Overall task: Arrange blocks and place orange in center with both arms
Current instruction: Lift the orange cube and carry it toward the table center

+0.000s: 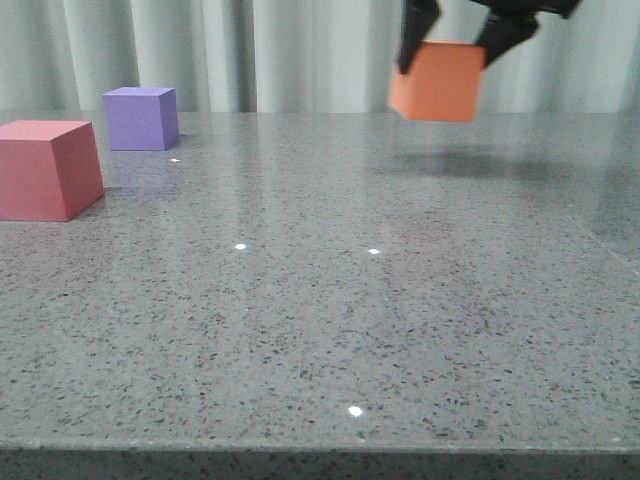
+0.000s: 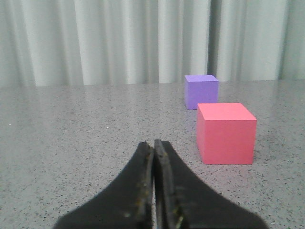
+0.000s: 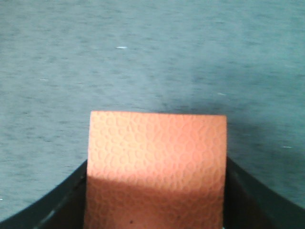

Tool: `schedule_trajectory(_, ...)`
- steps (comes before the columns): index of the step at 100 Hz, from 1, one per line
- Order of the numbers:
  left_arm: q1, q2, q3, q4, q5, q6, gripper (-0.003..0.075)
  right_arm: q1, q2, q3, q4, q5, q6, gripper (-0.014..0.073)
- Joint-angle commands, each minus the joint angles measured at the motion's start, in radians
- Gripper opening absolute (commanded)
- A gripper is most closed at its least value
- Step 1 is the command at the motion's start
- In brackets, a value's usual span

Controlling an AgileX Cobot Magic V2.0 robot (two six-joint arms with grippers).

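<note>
The orange cube (image 1: 438, 82) hangs in the air above the far right of the table, held between the black fingers of my right gripper (image 1: 452, 50). In the right wrist view the orange cube (image 3: 156, 167) fills the space between the jaws, which are shut on it. The red-pink cube (image 1: 45, 168) rests at the left edge of the table, and the purple cube (image 1: 142, 118) sits behind it. My left gripper (image 2: 154, 148) is shut with nothing in it, low over the table, with the red-pink cube (image 2: 225, 132) and purple cube (image 2: 200, 90) ahead of it and to one side.
The grey speckled table (image 1: 330, 320) has its front edge near the bottom of the front view. A pale pleated curtain (image 1: 260, 50) hangs behind the table.
</note>
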Motion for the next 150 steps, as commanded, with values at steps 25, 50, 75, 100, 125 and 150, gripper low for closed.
schedule_trajectory(25,0.001,-0.037,0.042,-0.002,-0.079,-0.009,-0.0020,0.194,0.082,-0.158,-0.195,-0.076,0.268,0.0339)
schedule_trajectory(50,0.001,-0.037,0.042,-0.002,-0.079,-0.009,-0.0020,0.253,0.187,-0.263,-0.209,-0.054,0.340,0.0339)
schedule_trajectory(75,0.001,-0.037,0.042,-0.002,-0.079,-0.009,-0.0020,0.256,0.222,-0.288,-0.211,-0.044,0.357,0.0339)
schedule_trajectory(100,0.001,-0.037,0.042,-0.002,-0.079,-0.009,-0.0020,0.256,0.222,-0.288,-0.210,-0.047,0.357,0.0419)
schedule_trajectory(125,0.001,-0.037,0.042,-0.002,-0.079,-0.009,-0.0020,0.256,0.218,-0.289,-0.206,-0.043,0.357,0.0623)
schedule_trajectory(150,0.001,-0.037,0.042,-0.002,-0.079,-0.009,-0.0020,0.256,0.161,-0.290,-0.221,-0.019,0.337,0.0623)
